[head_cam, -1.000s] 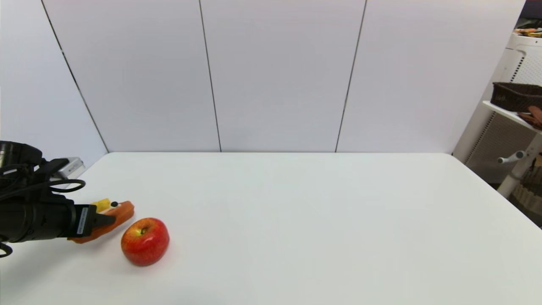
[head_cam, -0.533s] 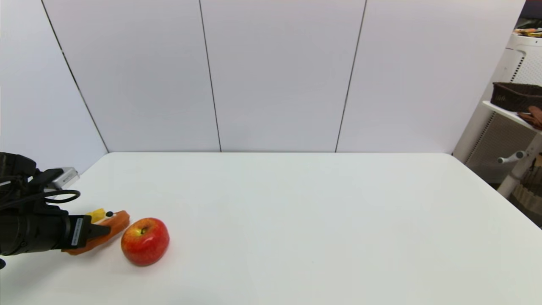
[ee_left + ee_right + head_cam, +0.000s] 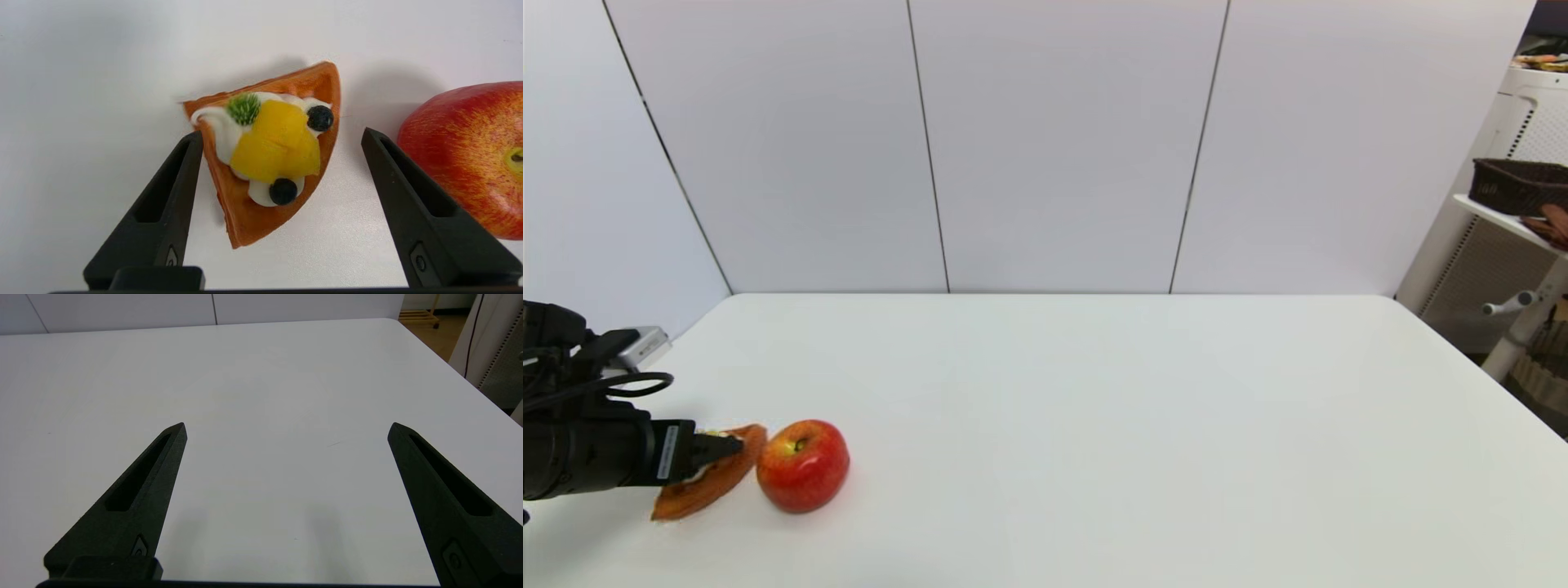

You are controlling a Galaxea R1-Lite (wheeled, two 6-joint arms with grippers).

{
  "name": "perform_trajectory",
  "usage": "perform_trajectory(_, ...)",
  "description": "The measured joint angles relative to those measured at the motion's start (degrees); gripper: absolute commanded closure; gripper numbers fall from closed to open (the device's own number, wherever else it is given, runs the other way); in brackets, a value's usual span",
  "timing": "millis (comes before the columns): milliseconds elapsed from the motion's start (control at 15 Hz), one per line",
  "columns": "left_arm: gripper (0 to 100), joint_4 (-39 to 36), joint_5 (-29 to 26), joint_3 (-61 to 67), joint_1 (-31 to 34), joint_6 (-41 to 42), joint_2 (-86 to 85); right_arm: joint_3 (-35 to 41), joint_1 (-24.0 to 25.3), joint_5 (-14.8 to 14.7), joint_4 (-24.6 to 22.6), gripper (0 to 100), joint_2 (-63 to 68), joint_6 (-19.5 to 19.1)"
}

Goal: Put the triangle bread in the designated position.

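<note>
Left pincer (image 3: 282, 136) wide open astride triangle bread (image 3: 269, 163) lying flat on worktop (image 3: 1094, 408), near-left; apple (image 3: 803, 465) just right. Right pincer (image 3: 286, 428) open, holding nothing.

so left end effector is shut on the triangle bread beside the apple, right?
Not shut. The left wrist view shows the left end effector open, fingers straddling the triangle bread, which lies on the table beside the apple.
</note>
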Motion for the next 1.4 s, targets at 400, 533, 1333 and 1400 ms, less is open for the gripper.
perform_trajectory(400, 0, 0.15, -0.29, 2.36, -0.29, 0.22, -10.29, 0.00, -0.02, -0.05, -0.02, 0, 0.00, -0.02)
perform_trajectory(533, 0, 0.09, -0.33, 3.47, -1.27, 0.33, -15.99, 0.00, 0.00, -0.02, -0.02, 0, 0.00, 0.01)
perform_trajectory(1333, 0, -0.07, 0.00, 24.17, -10.89, -0.30, -69.58, 0.00, 0.00, -0.02, -0.02, 0, 0.00, 0.00)
perform_trajectory(1400, 0, -0.07, 0.04, 27.45, -11.46, -0.41, -73.11, 0.00, 0.00, -0.02, -0.02, 0, 0.00, 0.00)
